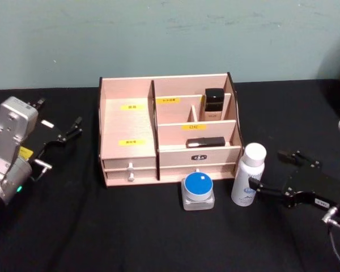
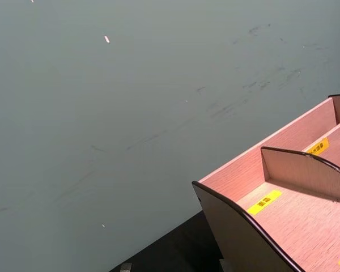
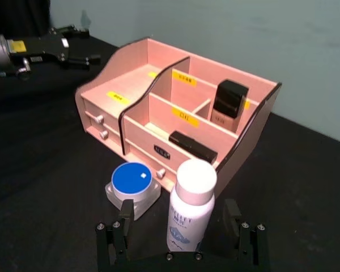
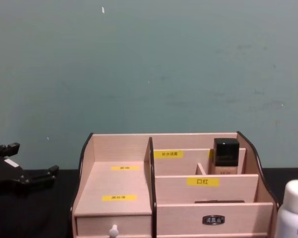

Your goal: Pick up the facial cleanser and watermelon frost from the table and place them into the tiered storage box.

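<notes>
A white bottle with a white cap (image 1: 248, 175) (image 3: 190, 209) (image 4: 293, 210), which I take for the facial cleanser, stands at the front right corner of the tiered storage box (image 1: 127, 122) (image 3: 130, 85) (image 4: 121, 183) (image 2: 283, 198). A square jar with a round blue lid (image 1: 198, 190) (image 3: 132, 182), which I take for the watermelon frost, sits on the black table just before the box's drawers. My right gripper (image 1: 269, 171) (image 3: 178, 218) is open, above the table, one finger on each side of the bottle. At the box's far left, my left gripper (image 1: 54, 116) (image 3: 73, 45) (image 4: 27, 161) hangs open and holds nothing.
A black-capped bottle (image 1: 213, 103) (image 3: 229, 102) stands in the box's back right compartment. A flat black stick (image 1: 205, 142) (image 3: 192, 146) lies in a front tier. A teal wall (image 4: 149, 64) rises behind the table. Black tabletop (image 1: 130, 226) lies open in front.
</notes>
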`<move>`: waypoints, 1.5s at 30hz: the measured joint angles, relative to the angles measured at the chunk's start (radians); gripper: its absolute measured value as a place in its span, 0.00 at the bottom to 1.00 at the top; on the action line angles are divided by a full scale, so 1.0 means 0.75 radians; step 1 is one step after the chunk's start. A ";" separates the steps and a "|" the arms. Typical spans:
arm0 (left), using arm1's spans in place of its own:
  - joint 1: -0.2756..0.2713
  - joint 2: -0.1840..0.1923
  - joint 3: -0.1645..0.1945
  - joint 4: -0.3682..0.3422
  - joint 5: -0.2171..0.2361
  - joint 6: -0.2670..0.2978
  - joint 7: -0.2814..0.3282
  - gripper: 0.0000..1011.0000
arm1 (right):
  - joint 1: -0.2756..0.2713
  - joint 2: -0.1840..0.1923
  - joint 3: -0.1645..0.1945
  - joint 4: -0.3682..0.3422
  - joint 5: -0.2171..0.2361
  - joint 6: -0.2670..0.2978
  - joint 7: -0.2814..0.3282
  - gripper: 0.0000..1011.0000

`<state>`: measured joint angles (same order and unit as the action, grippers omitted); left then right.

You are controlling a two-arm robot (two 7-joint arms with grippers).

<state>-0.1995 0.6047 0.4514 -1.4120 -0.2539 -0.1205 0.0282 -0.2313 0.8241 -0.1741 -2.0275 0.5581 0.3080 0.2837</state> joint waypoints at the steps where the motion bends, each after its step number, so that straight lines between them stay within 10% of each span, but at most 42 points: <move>1: 0.000 0.000 0.000 0.000 0.000 0.000 0.000 0.99 | 0.014 -0.010 -0.012 0.015 -0.009 0.009 0.004 0.99; 21: 0.000 0.000 0.000 0.000 0.000 0.000 0.000 0.99 | 0.148 -0.146 -0.119 0.162 -0.138 0.039 0.046 0.99; 45: 0.000 0.000 0.000 0.000 0.000 0.000 0.000 0.99 | 0.220 -0.238 -0.127 0.254 -0.236 0.051 0.065 0.99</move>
<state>-0.1995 0.6047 0.4514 -1.4120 -0.2539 -0.1205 0.0283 -0.0665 0.6453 -0.2696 -1.8370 0.3808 0.3466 0.3326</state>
